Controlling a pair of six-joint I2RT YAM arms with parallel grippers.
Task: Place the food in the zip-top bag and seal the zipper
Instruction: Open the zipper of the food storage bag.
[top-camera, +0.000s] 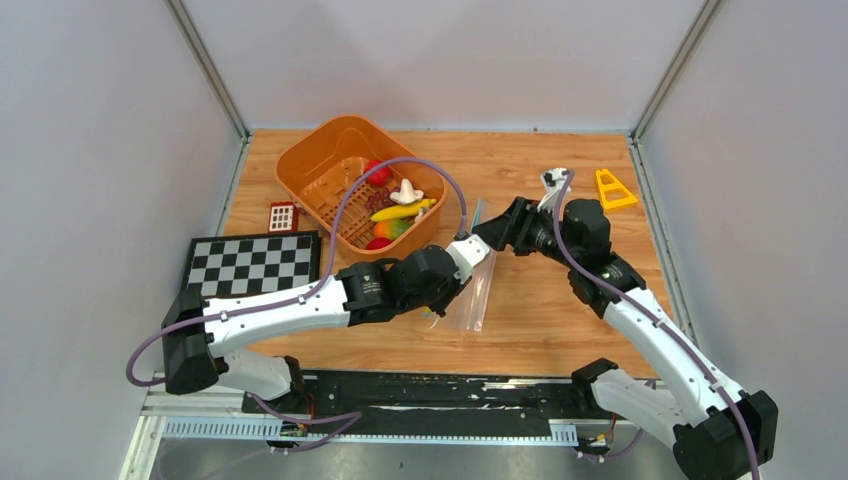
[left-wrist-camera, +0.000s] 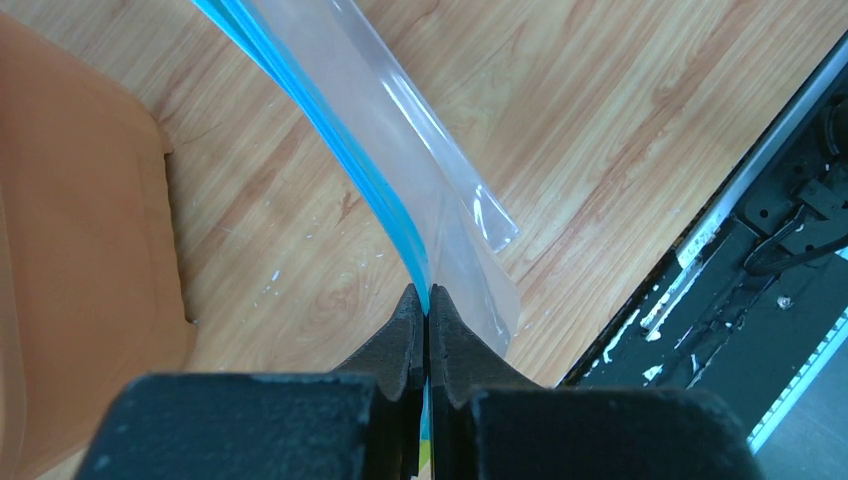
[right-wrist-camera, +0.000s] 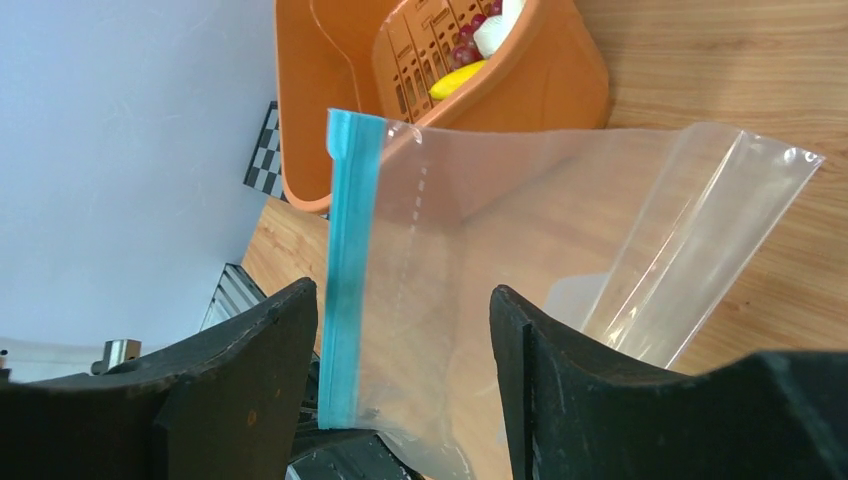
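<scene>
My left gripper (top-camera: 470, 246) is shut on the teal zipper (left-wrist-camera: 385, 205) at one end of the clear zip-top bag (top-camera: 470, 296) and holds it up on edge over the wood. My right gripper (top-camera: 503, 232) is open just to the right, its jaws either side of the zipper's (right-wrist-camera: 345, 280) other end, not touching the bag (right-wrist-camera: 530, 240). The left fingers (left-wrist-camera: 400, 335) pinch the strip. The food lies in the orange basket (top-camera: 305, 165): banana (top-camera: 405, 211), red fruit (top-camera: 378, 172), white piece (top-camera: 406, 190), green-orange piece (top-camera: 390, 228).
A small red grid block (top-camera: 283, 216) and a checkerboard (top-camera: 253, 262) lie left of the basket. A yellow triangle piece (top-camera: 613, 188) lies at the back right. Grey walls close in the table on three sides. The basket's wall (left-wrist-camera: 80, 240) is close beside my left gripper.
</scene>
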